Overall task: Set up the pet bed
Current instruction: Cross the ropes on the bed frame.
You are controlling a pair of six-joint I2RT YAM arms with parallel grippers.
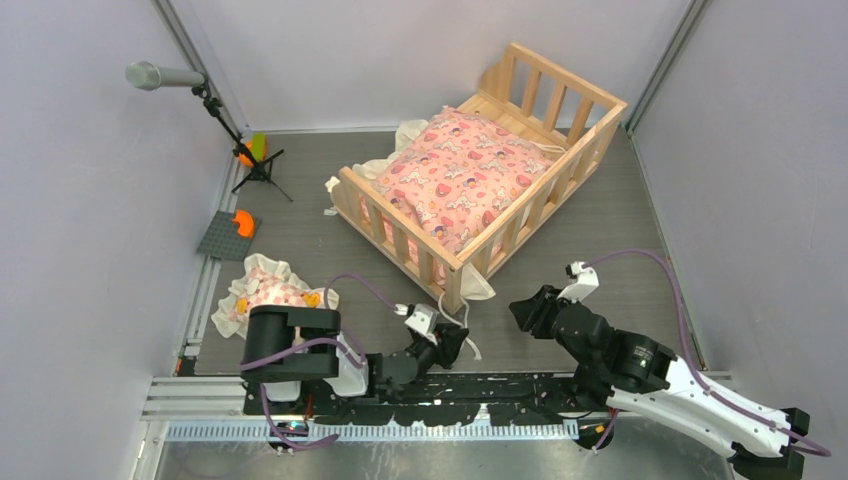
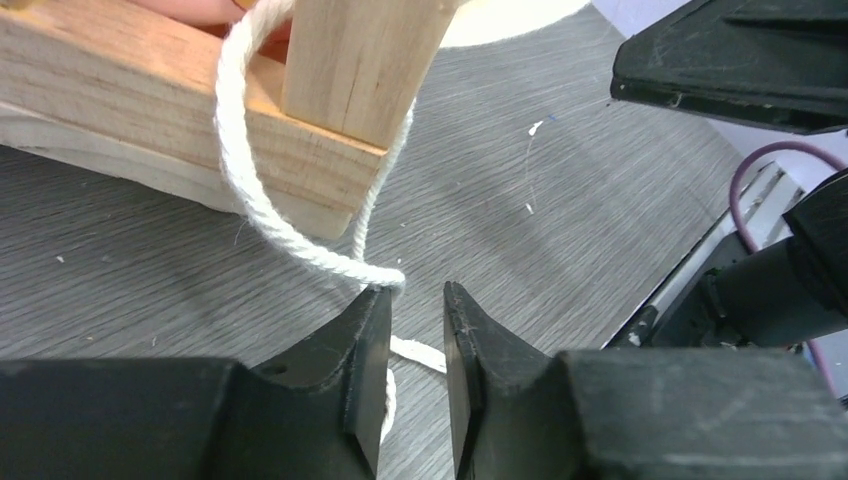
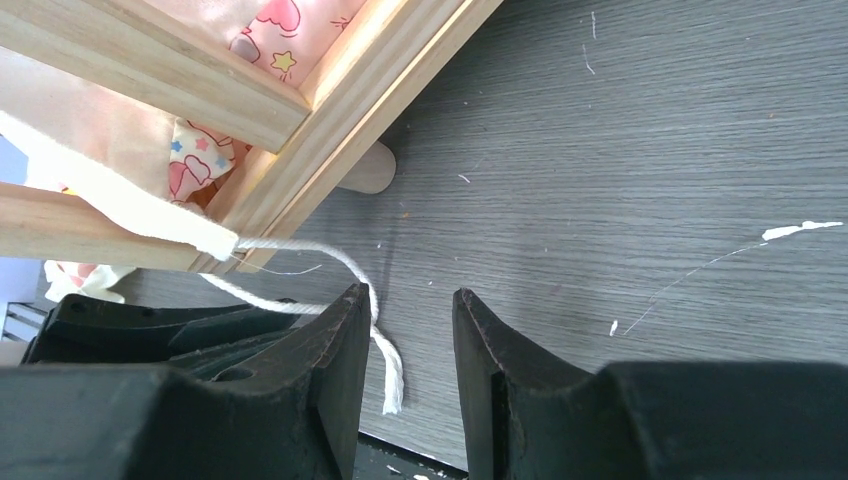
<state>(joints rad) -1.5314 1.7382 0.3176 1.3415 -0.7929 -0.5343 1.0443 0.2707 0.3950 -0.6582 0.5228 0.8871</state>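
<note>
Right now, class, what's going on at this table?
Two robot arms are setting up a wooden pet bed, which already holds the pink cushion. The left gripper sits at the bed's near corner, jaws parted beside a white cord looped round that corner. The right gripper is open nearby, empty. A small pillow lies outside the bed.

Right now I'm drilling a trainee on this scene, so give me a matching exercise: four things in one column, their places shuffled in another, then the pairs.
1 pink cushion
2 small frilled pillow
3 microphone
4 white cord

A on a stand, far left
B looped round a corner post of the pet bed
C inside the pet bed
D on the table, outside the pet bed

Pairs: 1-C, 2-D, 3-A, 4-B
</note>
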